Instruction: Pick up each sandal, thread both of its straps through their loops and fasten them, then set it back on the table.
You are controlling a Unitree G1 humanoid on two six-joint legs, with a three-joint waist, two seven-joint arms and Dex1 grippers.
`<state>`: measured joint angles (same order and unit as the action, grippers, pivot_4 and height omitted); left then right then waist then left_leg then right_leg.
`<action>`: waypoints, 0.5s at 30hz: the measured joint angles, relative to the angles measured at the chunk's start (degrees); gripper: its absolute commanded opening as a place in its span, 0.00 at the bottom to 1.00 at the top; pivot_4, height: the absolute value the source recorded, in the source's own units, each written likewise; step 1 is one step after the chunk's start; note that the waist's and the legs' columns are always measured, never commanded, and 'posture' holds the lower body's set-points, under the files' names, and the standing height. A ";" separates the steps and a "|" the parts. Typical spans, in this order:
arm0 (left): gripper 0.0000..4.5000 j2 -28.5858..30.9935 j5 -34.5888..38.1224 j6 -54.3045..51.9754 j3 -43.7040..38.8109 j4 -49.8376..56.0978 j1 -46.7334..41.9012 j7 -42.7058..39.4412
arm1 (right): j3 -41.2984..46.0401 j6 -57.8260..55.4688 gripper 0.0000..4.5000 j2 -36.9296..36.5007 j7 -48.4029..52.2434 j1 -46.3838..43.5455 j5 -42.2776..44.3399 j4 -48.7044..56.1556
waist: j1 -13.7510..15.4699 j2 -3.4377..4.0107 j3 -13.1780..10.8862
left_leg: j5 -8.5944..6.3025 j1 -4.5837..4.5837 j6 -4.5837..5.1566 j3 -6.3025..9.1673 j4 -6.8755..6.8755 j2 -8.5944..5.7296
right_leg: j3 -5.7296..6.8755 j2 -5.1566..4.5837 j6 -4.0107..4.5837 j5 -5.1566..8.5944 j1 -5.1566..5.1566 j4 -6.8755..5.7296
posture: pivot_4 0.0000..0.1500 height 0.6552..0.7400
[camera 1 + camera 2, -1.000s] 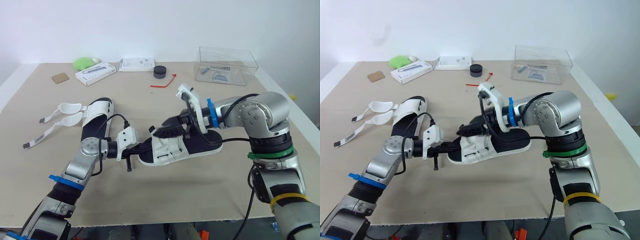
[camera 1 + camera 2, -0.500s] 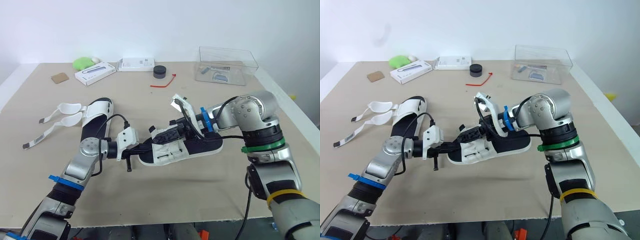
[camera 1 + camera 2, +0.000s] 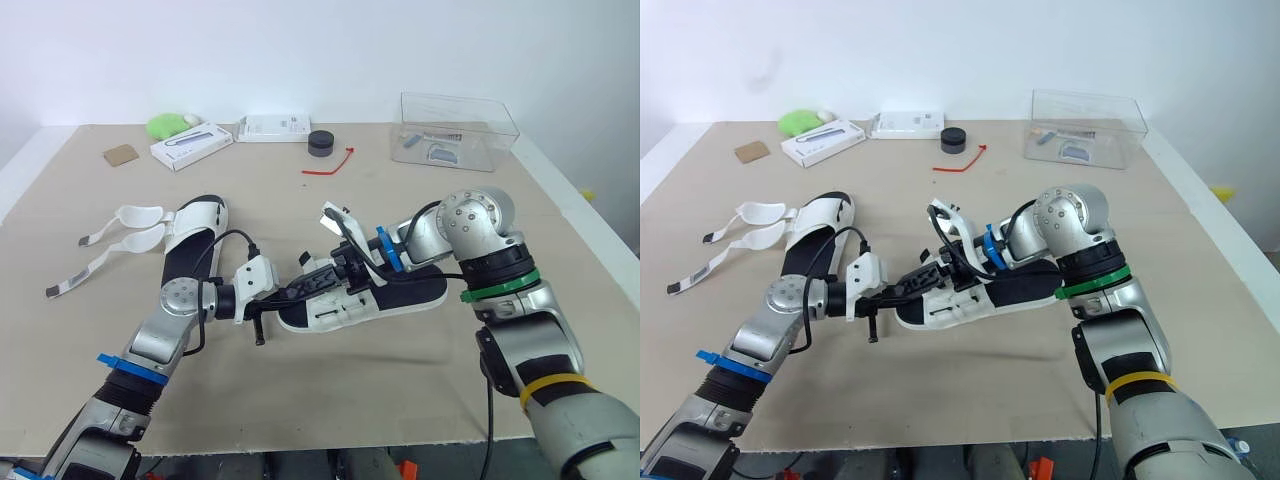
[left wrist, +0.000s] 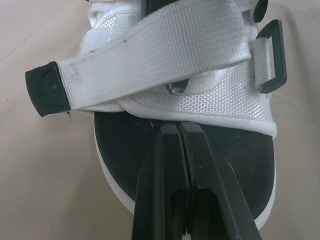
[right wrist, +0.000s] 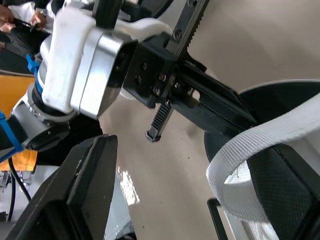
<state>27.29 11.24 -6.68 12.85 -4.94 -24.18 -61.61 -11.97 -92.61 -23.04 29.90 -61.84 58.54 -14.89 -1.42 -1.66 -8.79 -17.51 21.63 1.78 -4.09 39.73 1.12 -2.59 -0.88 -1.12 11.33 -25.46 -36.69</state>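
Two matte black fingers of the left gripper [image 4: 178, 127] press together, tips over the dark toe footbed of a white woven sandal [image 3: 365, 295] lying on the tan table [image 3: 420, 370]. The right gripper [image 3: 330, 275] gapes wide at its webbing strap [image 4: 160, 55]. Farther left, a second sandal [image 3: 190, 240] lies flat, straps loose.

Silver-grey arms, black cables. Left arm [image 3: 160, 335]: blue band. Right arm [image 3: 480, 220]: green, yellow bands. Left gripper [image 4: 177, 127]: black fingers.
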 measured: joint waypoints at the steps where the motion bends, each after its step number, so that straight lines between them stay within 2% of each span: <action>1: 0.00 0.00 0.01 0.00 0.00 0.03 0.03 0.01 | 0.60 -0.02 0.69 0.32 -0.30 0.02 -0.58 -0.03 | 0.00 0.00 0.00 | 0.00 0.01 0.00 0.01 0.00 0.00 | 0.01 0.00 0.00 0.00 0.00 0.00 | 1.00 1.00; 2: 0.00 0.00 0.03 -0.01 0.00 0.06 0.05 0.01 | 1.42 -0.03 0.61 0.67 -0.60 0.02 -1.38 -0.05 | 0.01 0.00 0.00 | 0.00 0.02 0.00 0.02 0.00 0.00 | 0.02 0.00 0.00 0.00 0.00 0.00 | 1.00 1.00; 7: 0.00 -0.09 0.07 -0.03 0.01 0.20 0.07 -0.03 | 3.77 1.96 0.09 0.89 -0.66 1.03 -5.76 0.41 | 0.01 0.00 0.00 | 0.00 0.11 0.00 0.17 -0.02 0.00 | 0.13 0.00 0.00 0.00 0.00 0.10 | 1.00 1.00; 8: 0.00 -0.10 0.07 -0.03 0.01 0.21 0.07 -0.03 | 3.83 2.23 0.02 0.88 -0.51 1.19 -5.94 0.52 | 0.01 0.00 0.00 | 0.00 0.12 0.00 0.19 -0.02 0.00 | 0.14 0.00 0.00 0.00 0.00 0.11 | 1.00 1.00; 15: 0.00 -0.35 0.06 -0.01 0.04 0.23 0.06 -0.08 | 4.99 12.35 0.02 -0.76 4.38 4.17 -10.27 6.98 | 0.02 0.00 0.00 | 0.00 0.26 0.00 0.32 -0.01 -0.02 | 0.28 0.00 -0.03 -0.02 -0.01 0.25 | 1.00 1.00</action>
<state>26.94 11.30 -6.69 12.89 -4.71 -24.12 -61.69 -6.98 -80.25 -23.80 34.28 -57.67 48.27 -7.91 -1.40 -1.66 -8.79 -17.51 21.89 1.78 -3.78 39.72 1.10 -2.31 -0.87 -1.15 11.32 -25.46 -36.44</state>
